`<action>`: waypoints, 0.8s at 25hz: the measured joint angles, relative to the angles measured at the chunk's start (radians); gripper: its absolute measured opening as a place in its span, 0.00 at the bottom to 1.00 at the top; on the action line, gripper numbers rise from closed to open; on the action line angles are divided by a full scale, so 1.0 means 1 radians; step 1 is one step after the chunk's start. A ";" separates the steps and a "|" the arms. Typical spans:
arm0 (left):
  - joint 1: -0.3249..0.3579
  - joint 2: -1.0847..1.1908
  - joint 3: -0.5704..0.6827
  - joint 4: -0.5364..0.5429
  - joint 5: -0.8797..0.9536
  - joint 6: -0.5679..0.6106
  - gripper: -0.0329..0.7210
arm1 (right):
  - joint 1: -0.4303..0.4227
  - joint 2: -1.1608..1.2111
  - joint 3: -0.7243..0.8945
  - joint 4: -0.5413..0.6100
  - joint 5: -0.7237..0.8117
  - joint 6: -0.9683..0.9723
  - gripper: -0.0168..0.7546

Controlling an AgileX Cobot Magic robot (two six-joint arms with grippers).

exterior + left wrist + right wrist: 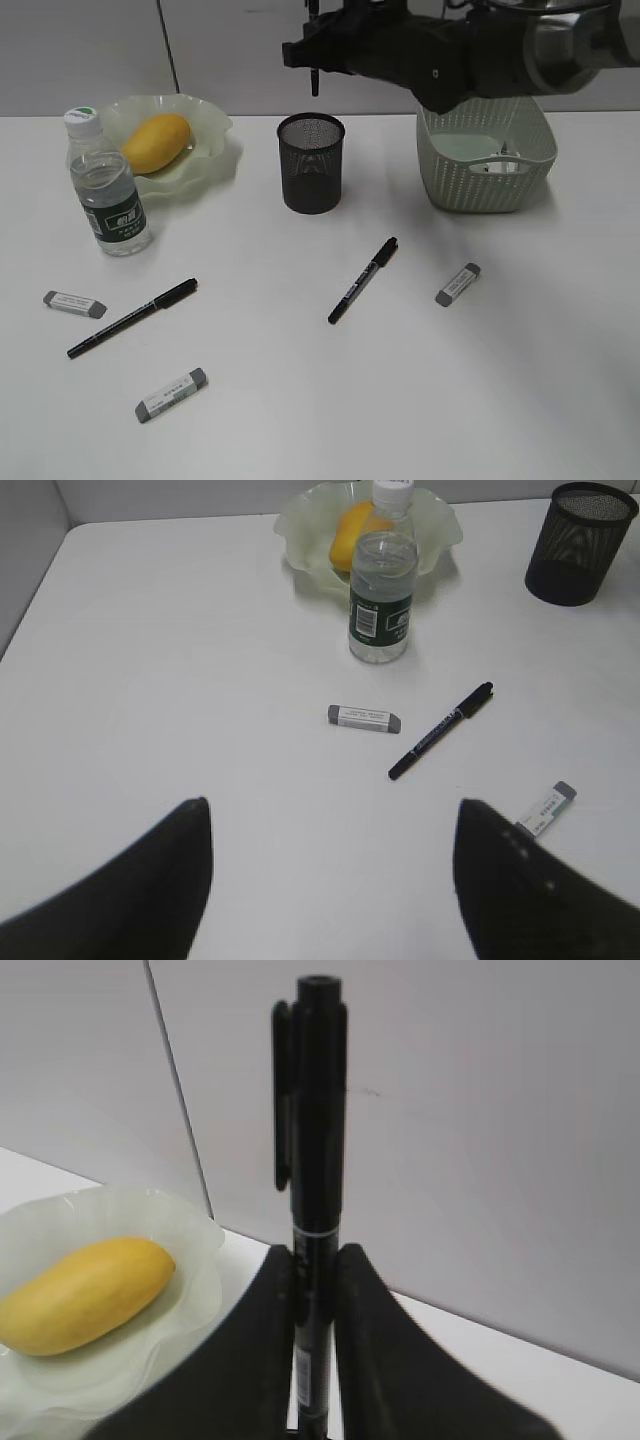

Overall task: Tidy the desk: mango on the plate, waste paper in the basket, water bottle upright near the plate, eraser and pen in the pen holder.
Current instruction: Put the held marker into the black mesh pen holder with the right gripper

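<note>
My right gripper (312, 52) (315, 1260) is shut on a black pen (314, 78) (318, 1110), held upright above the black mesh pen holder (311, 160) (578, 542). The mango (156, 141) (85, 1293) lies in the ruffled green plate (215, 130) (300, 530). The water bottle (108, 185) (382, 600) stands upright in front of the plate. My left gripper (330, 870) is open and empty above the white desk (300, 400). The basket (487, 175) stands at the back right; a white shape shows inside it.
Two more black pens (133, 318) (363, 279) lie on the desk. Three grey-tipped erasers lie at the left (75, 303), the front (172, 393) and the right (458, 284). The right arm spans the back, above the basket.
</note>
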 joint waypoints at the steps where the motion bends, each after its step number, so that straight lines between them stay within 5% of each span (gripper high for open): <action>1: 0.000 0.000 0.000 0.007 0.000 0.000 0.80 | 0.000 0.010 -0.003 -0.011 -0.003 0.002 0.14; 20: 0.001 0.000 0.000 0.018 0.000 0.000 0.80 | 0.001 0.113 -0.005 -0.077 -0.007 0.000 0.14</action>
